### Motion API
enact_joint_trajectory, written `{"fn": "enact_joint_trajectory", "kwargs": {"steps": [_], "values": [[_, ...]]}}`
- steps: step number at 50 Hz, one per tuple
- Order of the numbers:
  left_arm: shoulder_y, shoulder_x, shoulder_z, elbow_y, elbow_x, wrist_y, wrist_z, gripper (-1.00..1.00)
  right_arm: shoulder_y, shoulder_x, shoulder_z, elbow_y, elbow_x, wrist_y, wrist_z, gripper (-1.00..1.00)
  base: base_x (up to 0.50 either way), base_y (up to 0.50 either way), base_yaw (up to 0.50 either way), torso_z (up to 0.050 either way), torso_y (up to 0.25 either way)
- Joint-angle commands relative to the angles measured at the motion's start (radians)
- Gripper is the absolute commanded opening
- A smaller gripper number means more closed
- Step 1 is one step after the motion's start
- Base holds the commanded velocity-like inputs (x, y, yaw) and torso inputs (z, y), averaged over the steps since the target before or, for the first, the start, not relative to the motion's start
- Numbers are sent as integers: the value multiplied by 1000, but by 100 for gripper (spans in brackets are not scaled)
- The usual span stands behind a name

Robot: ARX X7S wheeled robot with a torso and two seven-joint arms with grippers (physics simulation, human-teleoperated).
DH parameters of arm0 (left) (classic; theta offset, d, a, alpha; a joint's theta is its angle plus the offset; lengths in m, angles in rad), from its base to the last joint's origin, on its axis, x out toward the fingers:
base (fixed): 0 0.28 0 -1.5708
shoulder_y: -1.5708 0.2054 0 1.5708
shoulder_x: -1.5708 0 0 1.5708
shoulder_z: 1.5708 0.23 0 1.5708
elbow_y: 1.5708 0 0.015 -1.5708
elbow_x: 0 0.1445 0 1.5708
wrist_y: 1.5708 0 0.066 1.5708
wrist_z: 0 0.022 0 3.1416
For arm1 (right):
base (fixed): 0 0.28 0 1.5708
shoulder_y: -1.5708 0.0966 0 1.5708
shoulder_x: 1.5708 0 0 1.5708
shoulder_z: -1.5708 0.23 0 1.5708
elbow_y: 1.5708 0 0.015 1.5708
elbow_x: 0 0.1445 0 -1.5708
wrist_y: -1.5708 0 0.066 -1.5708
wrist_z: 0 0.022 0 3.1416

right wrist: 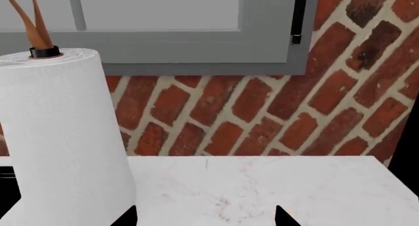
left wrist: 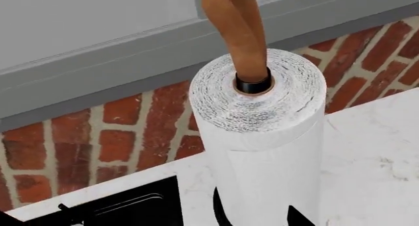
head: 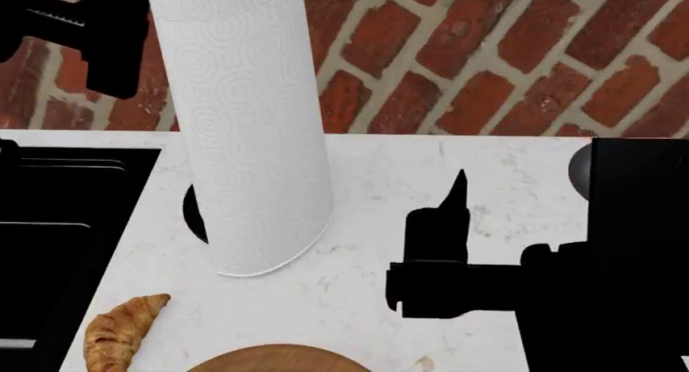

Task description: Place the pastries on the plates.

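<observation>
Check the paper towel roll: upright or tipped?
Upright. The paper towel roll stands on its holder on the white counter, and the brown handle rises from its core.

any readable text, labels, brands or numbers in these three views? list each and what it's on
None. No words, numbers or signs show in any view.
The paper towel roll carries only an embossed swirl pattern, no print.
The croissant, wooden board, marble counter, brick wall and grey window frame are all unmarked.
The right gripper renders plain black, no labels.
</observation>
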Motion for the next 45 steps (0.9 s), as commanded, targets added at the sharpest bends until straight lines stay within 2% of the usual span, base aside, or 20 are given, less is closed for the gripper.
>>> {"fn": "enact_joint_trajectory", "kwargs": {"steps": [1,3,7,10,14,19,34,45], "values": [[-182,176,165,-503,112,-209,359,100,-54,-3,-6,6,-31,-23,-22,100,25,0,0,0,0],[-190,196,204,-527,153,-239,423,100,-59,-4,-7,5,-33,-25,-20,100,26,0,0,0,0],[-163,210,231,-522,153,-274,432,100,-62,-7,-8,4,-37,-27,-20,100,27,0,1,0,0],[-153,234,273,-549,204,-275,518,100,-65,-12,-11,8,-43,-27,-21,100,28,0,0,0,0],[-102,224,296,-505,212,-284,544,100,-77,-11,-12,11,-50,-32,-24,100,29,0,0,0,0],[-90,223,330,-538,252,-271,608,100,-76,-17,-15,13,-49,-31,-20,100,29,0,1,0,0],[8,144,294,-427,78,-320,401,100,-95,-5,-10,19,-61,-40,-42,100,29,0,3,0,0],[104,92,319,-335,-7,-316,295,100,-113,1,-6,13,-69,-54,-46,100,30,0,2,0,0]]}}
